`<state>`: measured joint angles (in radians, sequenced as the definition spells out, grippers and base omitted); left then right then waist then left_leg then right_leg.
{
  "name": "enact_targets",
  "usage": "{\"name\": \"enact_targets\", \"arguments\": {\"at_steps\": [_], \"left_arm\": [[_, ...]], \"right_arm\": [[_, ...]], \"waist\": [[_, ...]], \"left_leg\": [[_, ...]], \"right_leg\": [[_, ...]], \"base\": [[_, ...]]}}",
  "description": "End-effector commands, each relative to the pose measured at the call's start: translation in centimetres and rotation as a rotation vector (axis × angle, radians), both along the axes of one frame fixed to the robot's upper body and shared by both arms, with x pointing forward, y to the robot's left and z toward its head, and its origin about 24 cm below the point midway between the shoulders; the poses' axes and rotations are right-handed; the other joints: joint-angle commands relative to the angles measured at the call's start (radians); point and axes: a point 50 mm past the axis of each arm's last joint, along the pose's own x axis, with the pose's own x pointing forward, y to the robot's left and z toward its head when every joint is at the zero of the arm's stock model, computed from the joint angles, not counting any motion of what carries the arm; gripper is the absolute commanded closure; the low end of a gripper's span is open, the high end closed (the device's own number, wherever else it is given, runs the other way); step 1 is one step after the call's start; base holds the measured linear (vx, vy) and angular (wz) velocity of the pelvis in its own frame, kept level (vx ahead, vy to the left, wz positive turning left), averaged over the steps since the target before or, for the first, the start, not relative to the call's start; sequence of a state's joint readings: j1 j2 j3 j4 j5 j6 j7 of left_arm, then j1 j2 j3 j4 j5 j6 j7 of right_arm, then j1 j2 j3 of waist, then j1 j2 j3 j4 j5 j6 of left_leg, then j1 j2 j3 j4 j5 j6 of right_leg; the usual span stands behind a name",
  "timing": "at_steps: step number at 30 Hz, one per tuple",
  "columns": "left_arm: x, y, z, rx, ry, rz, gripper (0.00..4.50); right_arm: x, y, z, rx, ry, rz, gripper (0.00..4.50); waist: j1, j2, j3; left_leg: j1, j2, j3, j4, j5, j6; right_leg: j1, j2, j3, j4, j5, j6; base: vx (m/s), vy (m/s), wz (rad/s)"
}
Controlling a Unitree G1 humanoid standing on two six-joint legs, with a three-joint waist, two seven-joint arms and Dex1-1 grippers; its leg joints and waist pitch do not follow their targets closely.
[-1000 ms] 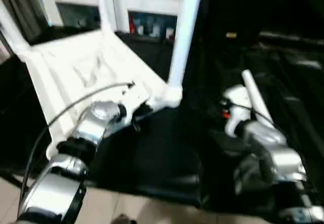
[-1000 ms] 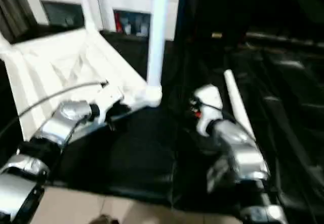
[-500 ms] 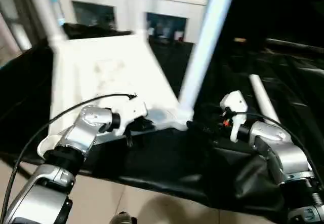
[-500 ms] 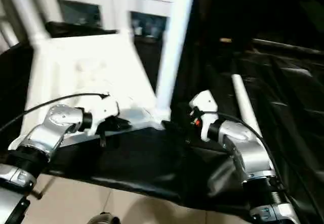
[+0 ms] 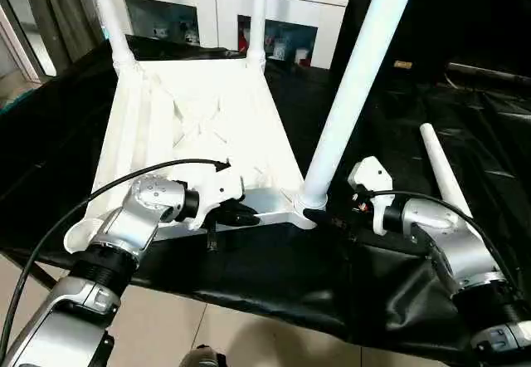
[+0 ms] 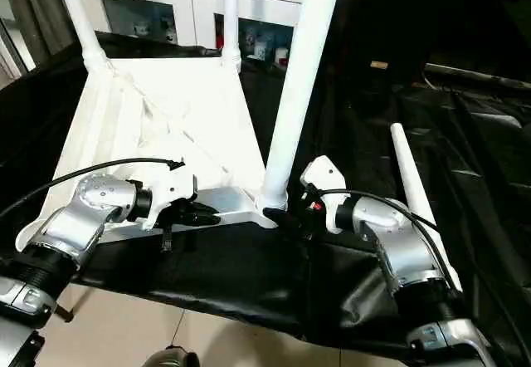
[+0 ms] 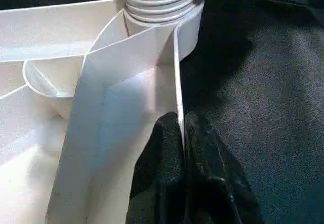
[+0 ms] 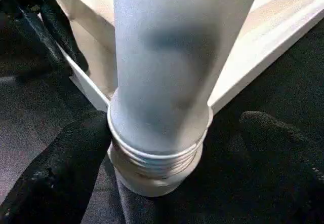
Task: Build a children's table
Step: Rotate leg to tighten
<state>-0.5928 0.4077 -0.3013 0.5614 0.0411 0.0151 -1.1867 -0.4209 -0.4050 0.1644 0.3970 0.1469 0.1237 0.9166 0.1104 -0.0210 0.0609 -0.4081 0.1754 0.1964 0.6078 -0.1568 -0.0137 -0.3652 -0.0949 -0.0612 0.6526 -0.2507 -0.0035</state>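
The left gripper [image 7: 182, 133] reaches in from the side, its black fingers pinched tight on the thin near wall of the white tabletop [image 5: 199, 118], which lies upside down on a black cloth [image 5: 265, 276]. The right gripper [image 8: 167, 148] points at the near corner leg [image 5: 353, 85], fingers spread wide on both sides of its threaded base, one finger touching it. Two more legs stand in the far corners. A loose leg [image 5: 444, 172] lies just beside the right arm. A white cabinet [image 5: 207, 10] stands behind.
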Motion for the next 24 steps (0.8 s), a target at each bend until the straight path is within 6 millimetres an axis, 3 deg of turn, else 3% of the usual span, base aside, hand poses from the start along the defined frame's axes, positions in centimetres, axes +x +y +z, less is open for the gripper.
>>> {"name": "enact_targets", "arguments": {"at_steps": [1, 4, 11, 19, 20, 24], "left_arm": [[-0.22, -1.81, 1.44, -0.086, -0.046, -0.085, 4.5], [-0.26, -1.85, 1.45, -0.087, -0.042, -0.083, 4.5], [-0.37, -1.86, 1.36, -0.086, -0.033, -0.086, 4.5], [-0.36, -1.72, 1.32, -0.082, -0.028, -0.08, 4.5], [-0.41, -1.69, 1.29, -0.082, -0.027, -0.079, 4.5], [-0.55, -1.58, 1.15, -0.083, -0.012, -0.077, 4.5]], "right_arm": [[0.21, -0.02, 0.1, -0.005, -0.008, 0.007, 0.1], [0.31, 0.12, -0.05, 0.006, -0.01, 0.009, 0.1], [0.53, 0.52, -0.23, 0.03, -0.001, 0.024, 0.6], [0.65, 0.64, -0.39, 0.056, 0.009, 0.036, 1.31], [0.62, 0.66, -0.43, 0.058, 0.01, 0.036, 1.41], [0.57, 0.73, -0.55, 0.074, 0.014, 0.035, 1.66]], "waist": [[-0.008, -0.008, -0.074], [-0.007, -0.006, -0.074], [-0.006, -0.007, -0.078], [-0.006, -0.008, -0.076], [-0.007, -0.013, -0.076], [-0.006, -0.011, -0.076]], "left_leg": [[0.038, 0.063, -0.025, -0.072, -0.173, 0.029], [0.04, 0.065, -0.025, -0.074, -0.184, 0.02], [0.039, 0.064, -0.023, -0.07, -0.139, 0.045], [0.038, 0.064, -0.023, -0.072, -0.148, 0.045], [0.038, 0.064, -0.023, -0.072, -0.15, 0.045], [0.038, 0.065, -0.023, -0.073, -0.145, 0.044]], "right_leg": [[0.022, -0.069, 0.044, -0.077, -0.004, -0.233], [0.021, -0.069, 0.044, -0.078, -0.022, -0.232], [0.023, -0.068, 0.042, -0.071, 0.05, -0.244], [0.023, -0.068, 0.042, -0.074, 0.025, -0.242], [0.023, -0.068, 0.042, -0.075, 0.02, -0.242], [0.022, -0.068, 0.042, -0.074, 0.016, -0.242]], "base": [[0.0, 0.0, 0.0], [0.0, 0.0, 0.0], [0.0, 0.0, 0.0], [0.0, 0.0, 0.0], [0.0, 0.0, 0.0], [0.0, 0.0, 0.0]]}}
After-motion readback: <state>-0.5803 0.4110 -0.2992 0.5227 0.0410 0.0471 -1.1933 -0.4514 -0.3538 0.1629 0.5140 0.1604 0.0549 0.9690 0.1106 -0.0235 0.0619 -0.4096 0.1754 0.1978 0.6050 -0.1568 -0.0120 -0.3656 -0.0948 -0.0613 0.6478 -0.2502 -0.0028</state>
